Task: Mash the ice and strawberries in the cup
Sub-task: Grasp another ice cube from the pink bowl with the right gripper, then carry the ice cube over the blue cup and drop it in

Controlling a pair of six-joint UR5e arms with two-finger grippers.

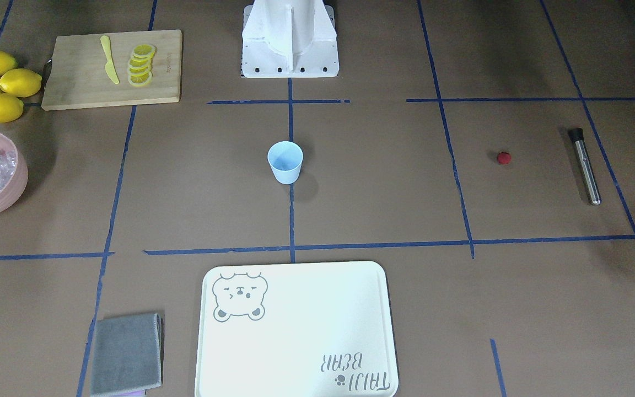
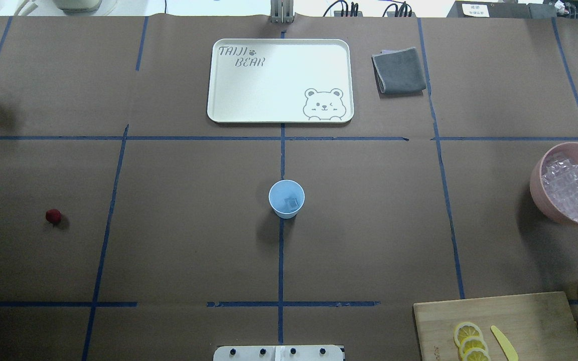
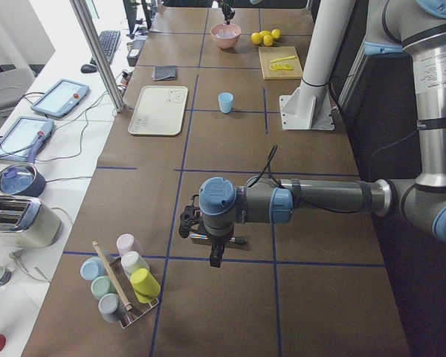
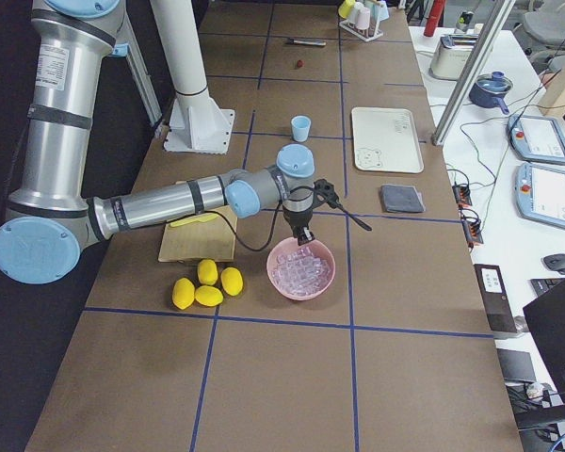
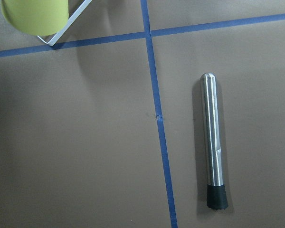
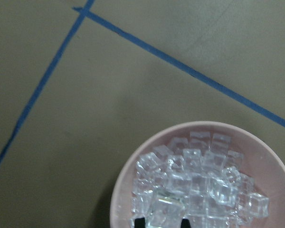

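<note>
Nearest the white robot base (image 2: 279,353), to the right of the small pale-blue plastic cup (image 2: 275,192), lies a bamboo cutting board (image 2: 535,316) with lemon slices (image 2: 468,332). The overhead view crops it; the front-facing view shows it whole.

The cup stands upright at the centre of the brown desk (image 2: 193,240). Only the overhead view reaches its bottom, where one cube of clear glassy ice (image 2: 292,203) lies. The front-facing view shows just the inner wall.

Well to the cup's left, level with it, the small dark-red strawberry (image 2: 53,216) sits on the bare desk. Farther left lies the steel muddler with a black tip (image 5: 213,142), cut off by the overhead edge but whole in the left wrist view. The left hand (image 3: 215,260) hangs near it, seen only from the side, and I cannot tell how far open it is.

Far to the cup's right, the right hand (image 6: 162,222) lifts away above the pink bowl (image 2: 537,188) of ice. Its dark fingertips (image 6: 140,222) are one cube apart, closed on the cube between them.

Beyond the cup lies the cream bear-printed tray (image 2: 279,75).
</note>
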